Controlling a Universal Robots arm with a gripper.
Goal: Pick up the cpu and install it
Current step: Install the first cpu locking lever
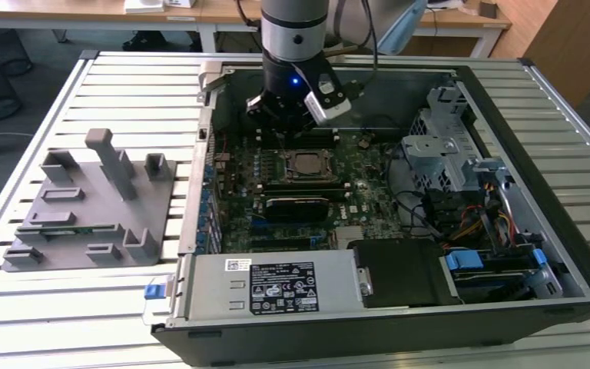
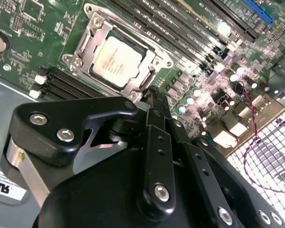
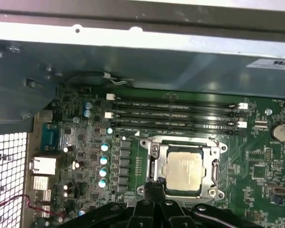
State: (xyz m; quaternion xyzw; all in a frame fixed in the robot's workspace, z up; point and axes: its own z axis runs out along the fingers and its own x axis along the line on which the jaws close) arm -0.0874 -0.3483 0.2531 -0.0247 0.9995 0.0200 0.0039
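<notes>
The black fingers of the gripper are pressed together into one narrow blade with nothing between them; in both wrist views their tips sit just beside the near edge of the socket, not on the chip. In the first wrist view the same gripper shows as a dark point at the socket's rim.

The cpu — a small flat square chip with a pale silver-grey metal top — lies inside the dark square socket frame with its bright metal rim, flat and squared to the opening as far as can be seen. The first wrist view shows the cpu seated in the same frame, and the exterior view shows the cpu in the middle of the green motherboard, below the arm's wrist.

By this evidence the picking up and the placing are done: the chip is out of the gripper and in its socket. Whether the socket's retaining plate and lever are closed over it I cannot tell with certainty — the frame seems to surround the chip's edges.

Further out, the black open computer case lies on the slatted white table, and the grey plastic fixture with upright posts stands well apart on the exterior view's left.
</notes>
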